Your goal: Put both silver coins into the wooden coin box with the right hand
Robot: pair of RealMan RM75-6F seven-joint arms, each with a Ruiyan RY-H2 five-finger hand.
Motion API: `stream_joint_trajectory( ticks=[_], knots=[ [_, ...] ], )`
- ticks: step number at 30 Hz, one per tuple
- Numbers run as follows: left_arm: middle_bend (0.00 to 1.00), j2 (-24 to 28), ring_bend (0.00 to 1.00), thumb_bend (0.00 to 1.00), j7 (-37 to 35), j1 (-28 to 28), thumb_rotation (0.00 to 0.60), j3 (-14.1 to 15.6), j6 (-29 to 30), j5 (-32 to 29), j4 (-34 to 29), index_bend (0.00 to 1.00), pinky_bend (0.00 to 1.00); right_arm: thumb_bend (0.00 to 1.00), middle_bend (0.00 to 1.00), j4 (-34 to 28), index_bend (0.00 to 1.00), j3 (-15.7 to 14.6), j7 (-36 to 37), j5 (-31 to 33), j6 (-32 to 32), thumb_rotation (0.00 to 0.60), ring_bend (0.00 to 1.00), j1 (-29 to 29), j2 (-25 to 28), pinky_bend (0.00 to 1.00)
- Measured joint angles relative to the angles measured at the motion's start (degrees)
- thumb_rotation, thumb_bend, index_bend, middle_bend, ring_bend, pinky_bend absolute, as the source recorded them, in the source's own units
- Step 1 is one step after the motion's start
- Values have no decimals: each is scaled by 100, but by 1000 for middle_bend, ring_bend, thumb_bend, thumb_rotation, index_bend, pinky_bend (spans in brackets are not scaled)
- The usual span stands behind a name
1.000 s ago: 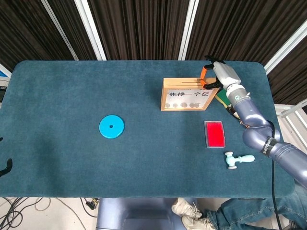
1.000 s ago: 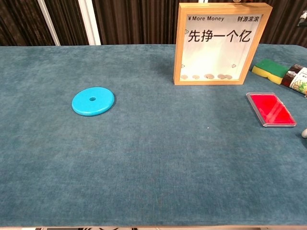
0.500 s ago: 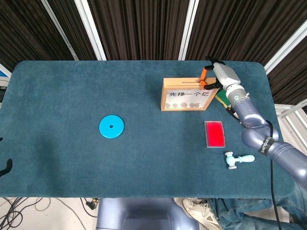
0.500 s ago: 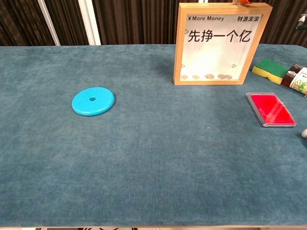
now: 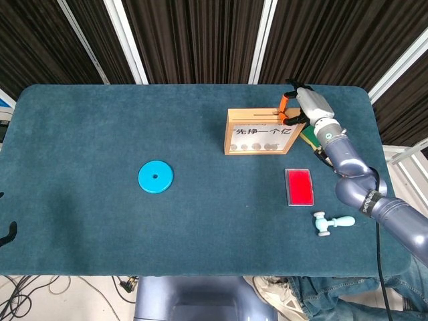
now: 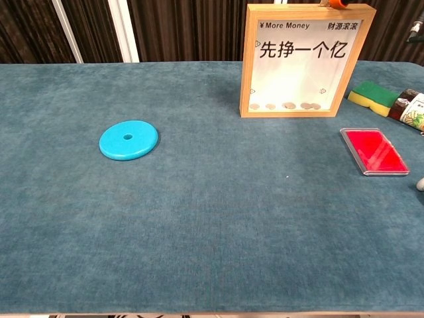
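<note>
The wooden coin box (image 5: 259,132) stands upright at the back right of the table, and its glass front (image 6: 301,59) shows several coins lying along the bottom. My right hand (image 5: 297,107) is at the box's top right corner, its orange-tipped fingers (image 5: 285,108) curled over the top edge by the slot. In the chest view only an orange fingertip (image 6: 338,3) shows above the frame. No silver coin lies loose on the table. Whether a coin sits between the fingers is too small to see. My left hand's black fingertips show at the left edge of the head view.
A blue disc (image 5: 155,177) lies left of centre. In front of the box are a red flat case (image 5: 299,185) and a small light-blue toy hammer (image 5: 331,223). A yellow-green sponge (image 6: 374,93) and a bottle (image 6: 411,106) lie right of the box.
The right hand's orange fingertip has come a little lower onto the box's top edge in the chest view. Everything else is as before.
</note>
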Motion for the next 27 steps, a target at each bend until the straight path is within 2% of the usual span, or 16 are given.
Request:
stream_joint_trajectory(
  ticks=[27],
  knots=[
    [0,16,0,412,79,-17,600,0,-5,-98,-56,153,0,616,20,-117,591,-35,182,-86,-155,600,0,-30,137,0]
  ],
)
